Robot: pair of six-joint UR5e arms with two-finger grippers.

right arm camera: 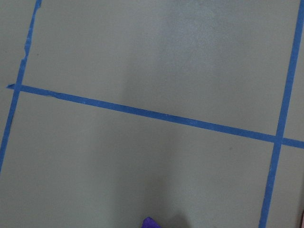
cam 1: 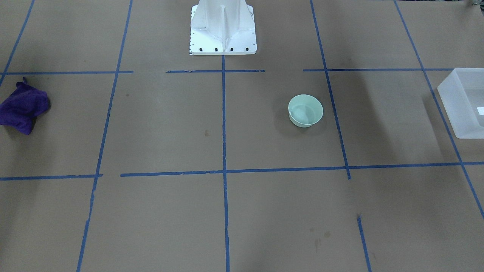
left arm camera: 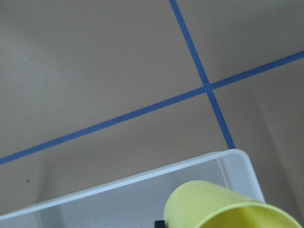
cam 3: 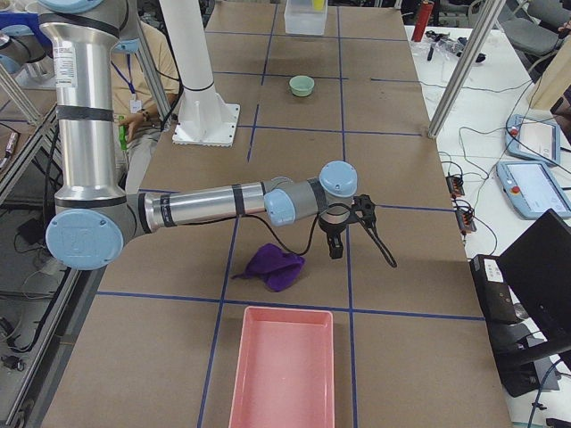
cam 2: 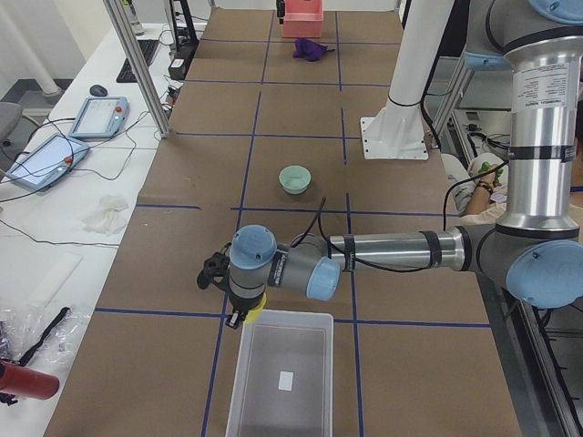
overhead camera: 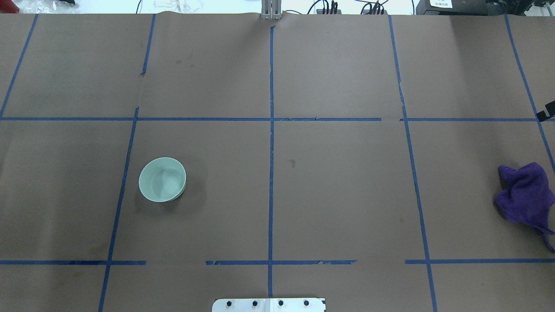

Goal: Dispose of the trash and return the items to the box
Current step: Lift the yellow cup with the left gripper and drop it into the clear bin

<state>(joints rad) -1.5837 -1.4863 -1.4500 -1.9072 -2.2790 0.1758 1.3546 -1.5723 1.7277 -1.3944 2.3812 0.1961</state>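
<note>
The yellow cup (left arm camera: 216, 206) sits directly at the left gripper (cam 2: 242, 315), suspended over one end corner of the translucent bin (cam 2: 282, 382). Left gripper jaw state: closed on the cup. Only a dark sliver shows beside the cup in the wrist view.

The mint-green bowl (overhead camera: 162, 179) stands upright on the table (overhead camera: 338, 195), well apart from both grippers and from the bin.

The right gripper (cam 3: 334, 248) points downward, near the crumpled purple cloth (cam 3: 275, 265). Whether its jaws stand apart or together cannot be told from the side view.
</note>
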